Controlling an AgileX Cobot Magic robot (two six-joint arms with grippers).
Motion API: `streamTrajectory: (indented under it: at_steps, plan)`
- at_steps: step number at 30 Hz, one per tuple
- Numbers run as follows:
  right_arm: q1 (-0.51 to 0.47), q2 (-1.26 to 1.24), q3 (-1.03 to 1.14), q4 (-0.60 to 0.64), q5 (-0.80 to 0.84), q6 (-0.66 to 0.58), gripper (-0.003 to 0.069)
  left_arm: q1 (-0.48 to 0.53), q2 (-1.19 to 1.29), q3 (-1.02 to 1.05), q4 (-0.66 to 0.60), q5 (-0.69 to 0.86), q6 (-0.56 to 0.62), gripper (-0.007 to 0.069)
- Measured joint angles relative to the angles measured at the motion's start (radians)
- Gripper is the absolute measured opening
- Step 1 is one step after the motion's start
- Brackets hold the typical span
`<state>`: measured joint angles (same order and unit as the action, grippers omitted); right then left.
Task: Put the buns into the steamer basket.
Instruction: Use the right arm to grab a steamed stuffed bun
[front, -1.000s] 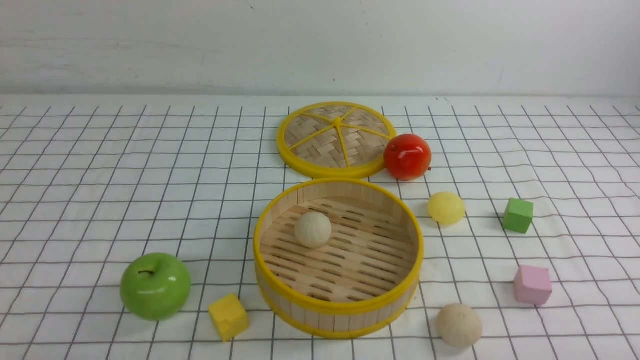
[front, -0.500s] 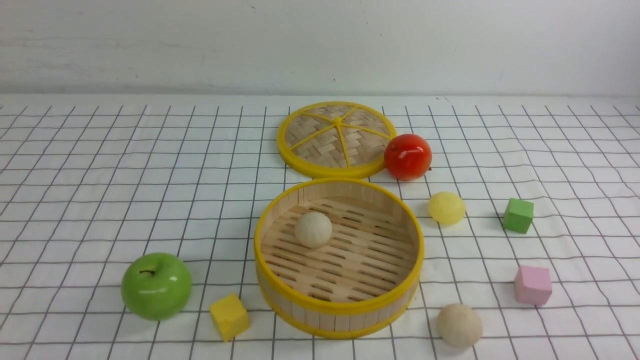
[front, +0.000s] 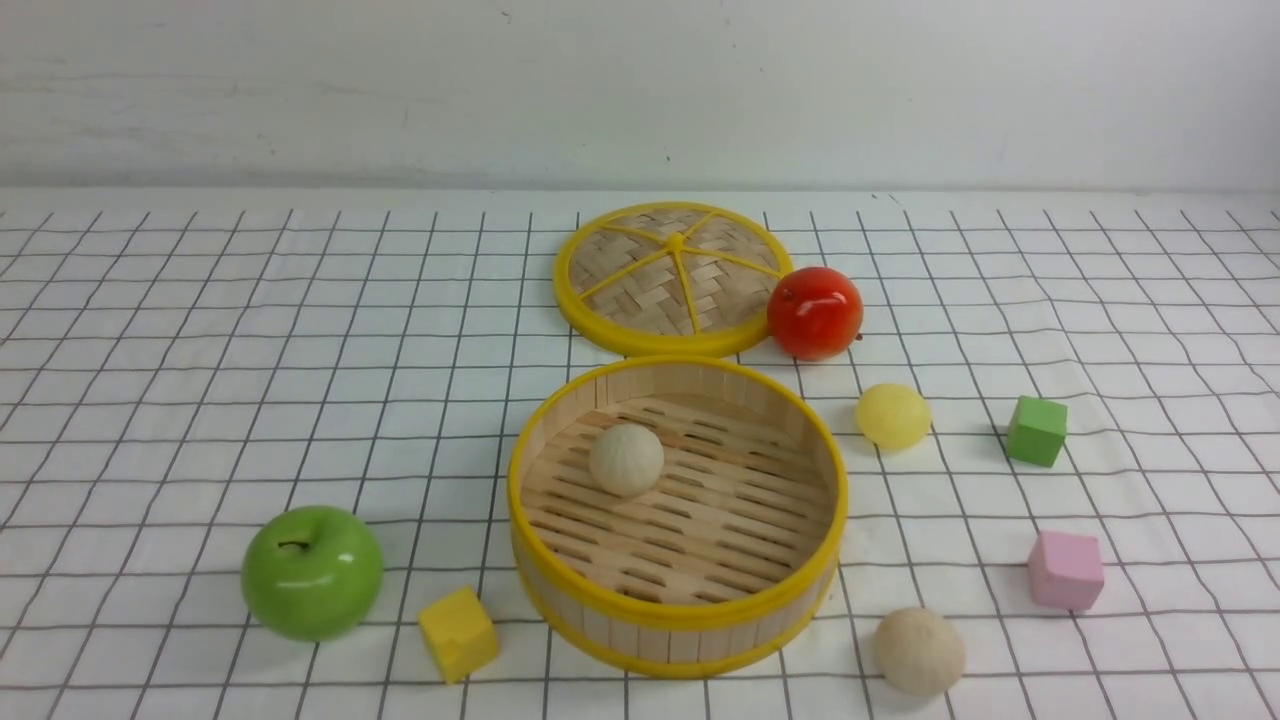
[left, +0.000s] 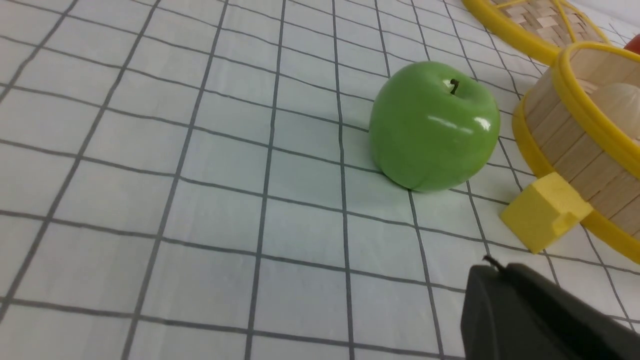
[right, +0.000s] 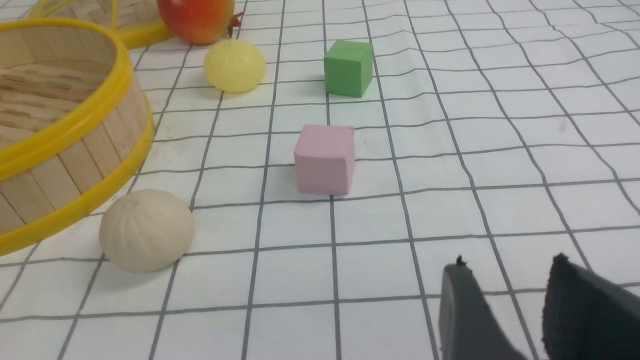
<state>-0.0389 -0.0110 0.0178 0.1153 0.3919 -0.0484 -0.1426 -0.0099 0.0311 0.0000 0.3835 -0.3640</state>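
My right fingers (right: 560, 295) stand a little apart with a narrow gap between them. They hold nothing and touch nothing, and they hang well above the checked cloth of the desk (front: 200, 350). Of my left fingers (left: 520, 310) only one dark piece shows at the edge of the left wrist view, but they are closed. Nothing is against that piece.

Out from the right fingers, a pink cube (right: 325, 159) sits ahead on the cloth, and a green cube (right: 348, 67) sits farther on. Off to the side, a ribbed beige bun (right: 146, 230) lies on the desk just beside the outer wall of the steamer basket (front: 680, 615). It looks apart from the wall, though the gap is hard to judge. A pale yellow bun (right: 234, 59) rests farther back, also outside the basket, near a glossy red fruit (front: 815, 312).

Out from the left fingers comes a yellow cube (left: 545, 211), close to the basket's lower rim. Beyond it sits a green apple (left: 434, 125).

Inside the basket, a second beige bun (front: 626, 459) sits on the slotted floor, toward the back and left of centre. The flat woven lid (front: 670, 280) lies on the desk behind the basket, and the red fruit touches its right edge.
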Motion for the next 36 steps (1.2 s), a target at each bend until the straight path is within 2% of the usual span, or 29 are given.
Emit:
streamTrajectory:
  at_steps: [16,23,29,36]
  plan:
    - [0.000,0.000,0.002,0.001,-0.021,0.000,0.0239,0.000,0.000,0.000,0.026,0.000,0.000,0.0008]
    - [0.000,0.000,0.010,0.152,-0.220,0.000,0.0239,0.013,0.000,0.000,0.026,0.000,0.000,0.0018]
    - [0.000,0.000,0.009,0.384,-0.412,0.026,0.0239,0.016,0.000,0.000,0.026,0.000,0.000,0.0018]
    - [0.000,0.000,-0.165,0.430,-0.374,0.048,0.0239,0.016,0.000,0.000,0.026,0.000,0.000,0.0023]
